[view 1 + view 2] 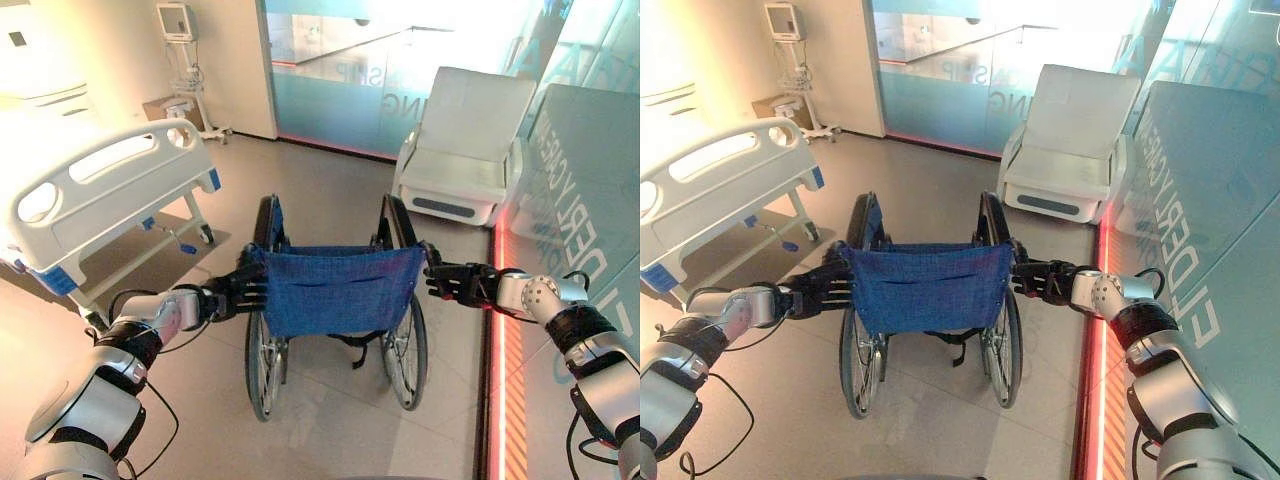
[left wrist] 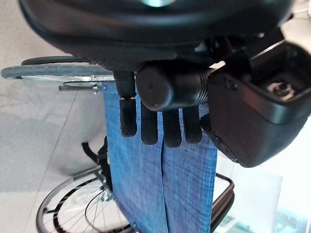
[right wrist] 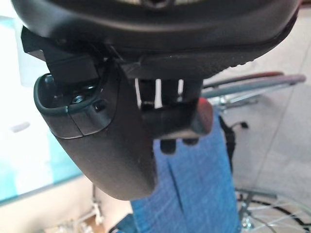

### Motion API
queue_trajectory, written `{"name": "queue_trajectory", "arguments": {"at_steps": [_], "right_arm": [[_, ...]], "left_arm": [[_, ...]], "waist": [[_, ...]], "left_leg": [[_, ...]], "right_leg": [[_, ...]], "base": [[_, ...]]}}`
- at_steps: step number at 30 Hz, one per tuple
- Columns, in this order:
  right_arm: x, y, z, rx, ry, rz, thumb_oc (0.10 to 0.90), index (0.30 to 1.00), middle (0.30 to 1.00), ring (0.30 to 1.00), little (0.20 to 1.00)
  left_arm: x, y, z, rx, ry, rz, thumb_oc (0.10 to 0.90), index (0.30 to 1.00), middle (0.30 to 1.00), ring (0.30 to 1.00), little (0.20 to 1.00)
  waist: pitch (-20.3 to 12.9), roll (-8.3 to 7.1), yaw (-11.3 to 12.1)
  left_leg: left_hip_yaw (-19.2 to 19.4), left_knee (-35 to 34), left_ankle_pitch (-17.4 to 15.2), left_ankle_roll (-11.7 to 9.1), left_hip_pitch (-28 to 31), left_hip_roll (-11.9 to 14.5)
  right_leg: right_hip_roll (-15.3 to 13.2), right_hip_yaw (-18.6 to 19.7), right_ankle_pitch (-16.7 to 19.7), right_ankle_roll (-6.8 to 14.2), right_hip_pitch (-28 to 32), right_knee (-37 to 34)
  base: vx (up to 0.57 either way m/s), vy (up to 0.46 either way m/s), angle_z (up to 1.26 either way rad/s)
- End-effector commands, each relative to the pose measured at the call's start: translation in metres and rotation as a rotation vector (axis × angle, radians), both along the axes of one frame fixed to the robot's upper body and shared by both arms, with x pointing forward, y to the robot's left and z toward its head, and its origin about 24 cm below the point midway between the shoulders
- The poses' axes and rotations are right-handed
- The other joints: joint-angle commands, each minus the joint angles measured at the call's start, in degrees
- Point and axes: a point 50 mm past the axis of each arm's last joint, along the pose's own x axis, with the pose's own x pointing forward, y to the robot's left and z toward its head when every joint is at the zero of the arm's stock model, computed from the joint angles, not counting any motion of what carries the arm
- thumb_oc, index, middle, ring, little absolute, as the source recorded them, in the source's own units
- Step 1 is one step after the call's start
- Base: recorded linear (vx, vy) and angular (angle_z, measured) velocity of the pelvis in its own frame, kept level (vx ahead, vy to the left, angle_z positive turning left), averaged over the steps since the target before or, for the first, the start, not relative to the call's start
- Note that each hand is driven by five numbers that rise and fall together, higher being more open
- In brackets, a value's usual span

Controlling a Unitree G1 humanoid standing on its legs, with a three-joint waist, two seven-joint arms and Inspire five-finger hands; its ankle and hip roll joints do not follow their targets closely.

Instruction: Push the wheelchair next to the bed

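Observation:
The wheelchair [image 1: 335,290] stands mid-floor with its blue cloth back facing me and its large wheels on either side. My left hand [image 1: 235,290] is shut on the left push handle [image 2: 170,87], its fingers [image 2: 163,128] curled over the black grip. At the other side my right hand [image 1: 455,280] is wrapped round the right push handle [image 3: 177,119]. The bed [image 1: 110,180], white with blue corners, lies to the left and ahead, with its footboard turned toward the wheelchair. A strip of bare floor separates the bed from the wheelchair.
A white recliner chair [image 1: 465,150] stands ahead on the right against a frosted glass wall [image 1: 580,200]. A monitor on a wheeled stand [image 1: 180,60] is in the far left corner. Open floor lies ahead of the wheelchair.

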Motion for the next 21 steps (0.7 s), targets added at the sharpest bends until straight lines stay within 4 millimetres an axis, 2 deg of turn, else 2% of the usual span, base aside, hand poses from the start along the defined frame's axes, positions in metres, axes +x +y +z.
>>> {"name": "queue_trajectory", "arguments": {"at_steps": [1, 6, 16, 19, 21], "right_arm": [[0.027, 0.119, 0.085, 0.490, -0.303, 0.396, 0.400, 0.300, 0.300, 0.300, 0.300], [0.027, 0.120, 0.083, 0.493, -0.310, 0.397, 0.400, 0.300, 0.300, 0.300, 0.300], [0.030, 0.113, 0.082, 0.459, -0.319, 0.356, 0.400, 0.300, 0.300, 0.300, 0.300], [0.032, 0.109, 0.082, 0.431, -0.321, 0.334, 0.400, 0.300, 0.300, 0.300, 0.300], [0.036, 0.104, 0.084, 0.413, -0.335, 0.306, 0.400, 0.300, 0.300, 0.300, 0.300]], "left_arm": [[0.065, -0.108, 0.149, -0.352, -0.677, -0.242, 0.400, 0.300, 0.300, 0.300, 0.300], [0.067, -0.101, 0.156, -0.318, -0.731, -0.165, 0.400, 0.300, 0.300, 0.300, 0.300], [0.068, -0.091, 0.153, -0.202, -0.700, -0.165, 0.400, 0.300, 0.300, 0.300, 0.300], [0.069, -0.086, 0.154, -0.175, -0.687, -0.137, 0.400, 0.300, 0.300, 0.300, 0.300], [0.071, -0.078, 0.158, -0.160, -0.682, -0.096, 0.400, 0.300, 0.300, 0.300, 0.300]], "waist": [[-1.95, 2.07, -0.30], [-2.10, 2.01, -0.20], [-2.14, 2.13, 0.67], [-1.94, 2.29, 1.09], [-1.41, 2.81, 1.32]], "left_leg": [[-6.78, 0.62, -4.88, -0.62, -0.25, -3.18], [-6.67, 0.62, -5.00, -0.61, 0.08, -3.10], [-5.67, 1.11, -5.42, -0.25, 0.85, -3.54], [-5.37, 2.58, -6.55, 0.27, 0.86, -3.83], [-5.13, 4.30, -7.38, 1.32, 0.21, -4.09]], "right_leg": [[1.46, -3.13, -5.99, 0.94, 4.91, 0.37], [1.35, -3.40, -6.48, 0.67, 5.29, 0.37], [-0.17, -5.49, -7.24, 0.92, 6.47, 0.95], [-1.22, -6.11, -8.77, 1.11, 6.39, 3.66], [-2.65, -6.60, -10.73, 1.34, 5.00, 9.25]], "base": [[0.00, 0.000, 0.00], [0.01, 0.006, 0.04], [0.02, 0.063, 0.01], [0.05, 0.123, 0.00], [0.07, 0.135, 0.00]]}}
